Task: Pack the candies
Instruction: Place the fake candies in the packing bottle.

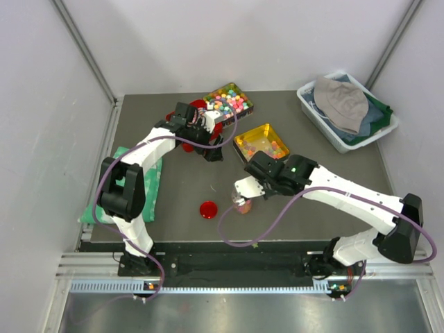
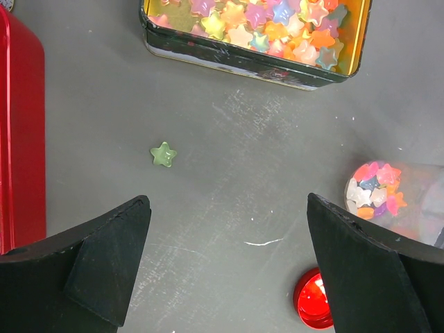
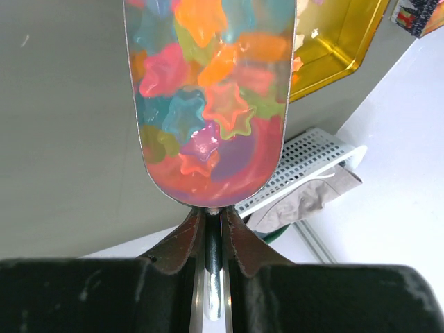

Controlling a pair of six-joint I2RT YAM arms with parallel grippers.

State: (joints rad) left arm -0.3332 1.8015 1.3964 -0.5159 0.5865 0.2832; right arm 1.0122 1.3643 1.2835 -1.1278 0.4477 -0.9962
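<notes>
Your right claw (image 3: 214, 223) was clamped on the handle of the silver metal scoop (image 3: 208, 205); your left claw (image 2: 227, 202) stood wide apart.
Glossy star-shaped candies (image 3: 208, 90) filled it, top centre of frame; one green star (image 2: 164, 154) lay loose on the grey table (image 2: 243, 139).

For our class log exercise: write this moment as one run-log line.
left gripper open | green candy loose ahead | right gripper shut on scoop | scoop full of candies

Open tabletop (image 1: 182, 194) mid-front, red cap (image 1: 208, 209) on it, gold tin (image 1: 250, 132) behind, bin (image 1: 316, 119) far right
</notes>
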